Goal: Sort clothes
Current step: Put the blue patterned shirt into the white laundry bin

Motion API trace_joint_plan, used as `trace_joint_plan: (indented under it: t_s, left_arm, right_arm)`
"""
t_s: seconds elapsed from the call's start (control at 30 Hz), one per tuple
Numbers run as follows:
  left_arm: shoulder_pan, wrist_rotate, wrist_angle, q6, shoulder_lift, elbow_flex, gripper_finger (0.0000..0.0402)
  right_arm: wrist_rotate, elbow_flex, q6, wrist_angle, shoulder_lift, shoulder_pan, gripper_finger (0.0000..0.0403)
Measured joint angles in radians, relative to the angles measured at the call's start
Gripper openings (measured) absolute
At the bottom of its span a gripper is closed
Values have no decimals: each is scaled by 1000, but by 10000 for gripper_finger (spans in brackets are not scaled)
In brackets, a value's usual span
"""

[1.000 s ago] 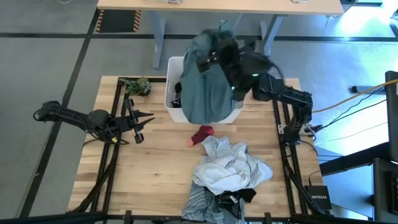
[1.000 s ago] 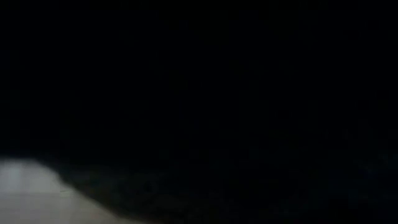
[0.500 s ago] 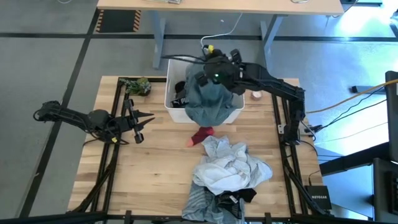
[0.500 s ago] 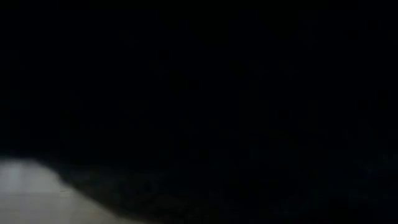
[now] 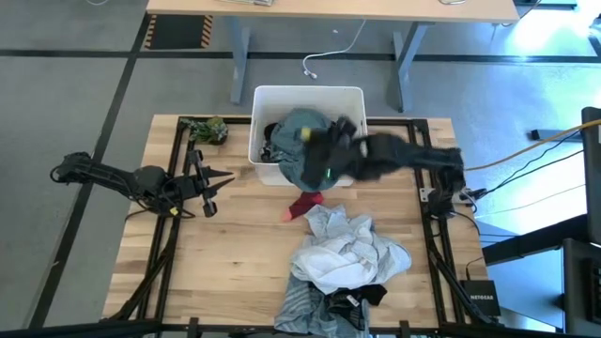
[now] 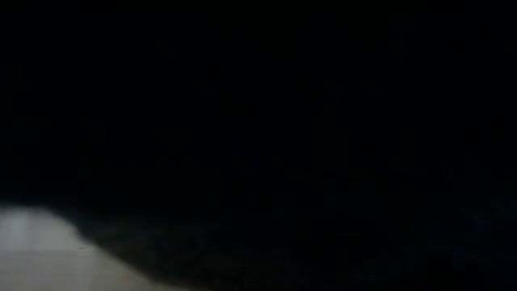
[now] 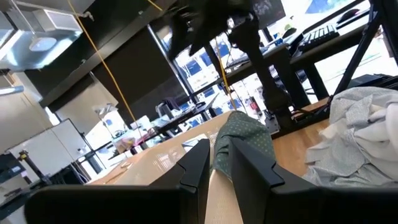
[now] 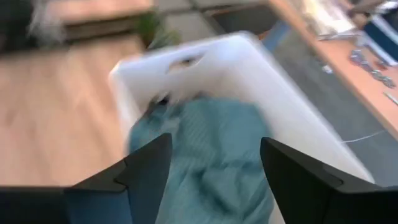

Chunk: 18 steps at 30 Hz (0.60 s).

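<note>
A teal garment (image 5: 299, 150) (image 8: 205, 186) lies in the white bin (image 5: 310, 91) (image 8: 249, 56) at the table's far middle, with its lower part draped over the bin's near rim. My right gripper (image 5: 331, 155) (image 8: 214, 146) hovers open just above it, its fingers apart and clear of the cloth. A red garment (image 5: 305, 202) lies on the table in front of the bin. A heap of grey-white, white and dark clothes (image 5: 346, 258) (image 7: 364, 124) lies near the front edge. My left gripper (image 5: 216, 188) (image 7: 221, 149) waits at the left, slightly open and holding nothing.
A small green potted plant (image 5: 207, 129) sits at the far left corner. A black frame (image 5: 178, 150) runs along the table's edges. Bare wood (image 5: 244, 244) lies between my left gripper and the heap. The low view is almost wholly dark.
My right gripper has come down from high above the bin and moved toward the table's near edge. The teal garment, which hung from it spread out above the bin, has dropped and now lies bunched in the bin and over its near rim.
</note>
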Motion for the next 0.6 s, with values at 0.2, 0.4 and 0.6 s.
trace_joint_plan:
  t_s: [0.2,0.4,0.6]
  left_arm:
    - [0,0,-5,-15,0,0,56]
    - [0,0,-5,-14,0,0,56]
    - [0,0,-1,12,0,0,56]
  right_arm:
    - [61,-1,98,-186,93,184,261]
    - [196,-56,46,-207,200,297,261]
    - [227,-230,56,-206,237,310,262]
